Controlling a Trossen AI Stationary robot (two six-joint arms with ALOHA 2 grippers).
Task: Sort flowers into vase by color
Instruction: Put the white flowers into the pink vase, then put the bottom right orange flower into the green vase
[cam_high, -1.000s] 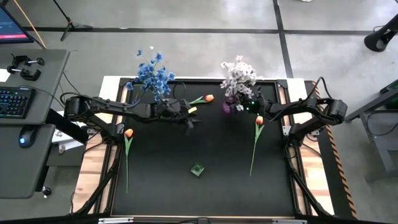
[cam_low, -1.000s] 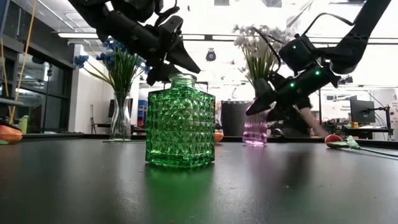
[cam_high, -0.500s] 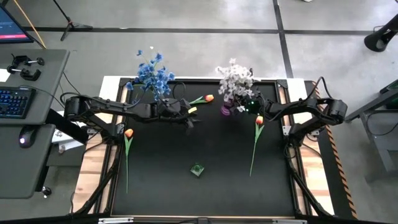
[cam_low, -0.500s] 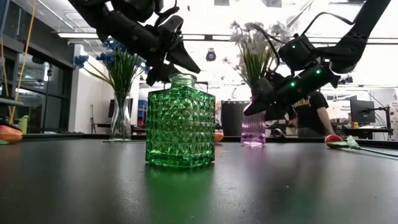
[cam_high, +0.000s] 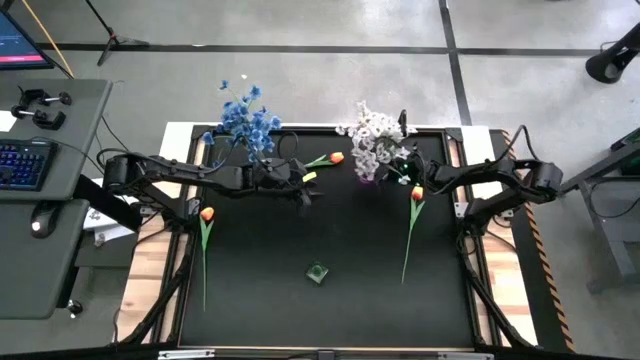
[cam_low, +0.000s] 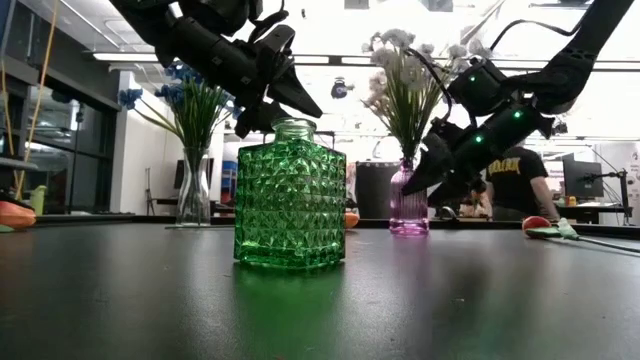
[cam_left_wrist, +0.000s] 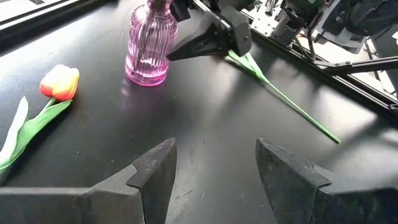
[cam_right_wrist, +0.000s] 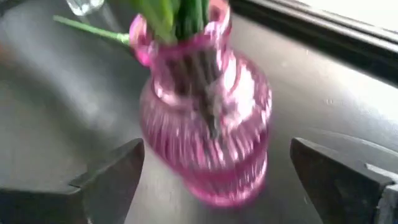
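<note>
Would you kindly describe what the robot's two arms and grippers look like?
Both arms are dark, jointed and slim, with thin black cables looping along them. The right gripper carries small green indicator lights near its wrist. The left gripper has two broad, wedge-shaped dark grey fingers with matte, angular faces.

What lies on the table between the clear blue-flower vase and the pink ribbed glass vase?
In the high view, one orange tulip on its green stem lies between the clear vase and the pink vase.

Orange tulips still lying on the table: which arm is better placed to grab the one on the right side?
The right. Its gripper hangs open just beside the pink vase, close above that tulip. The left gripper, also open, sits mid-table, nearer the tulip at the back.
</note>
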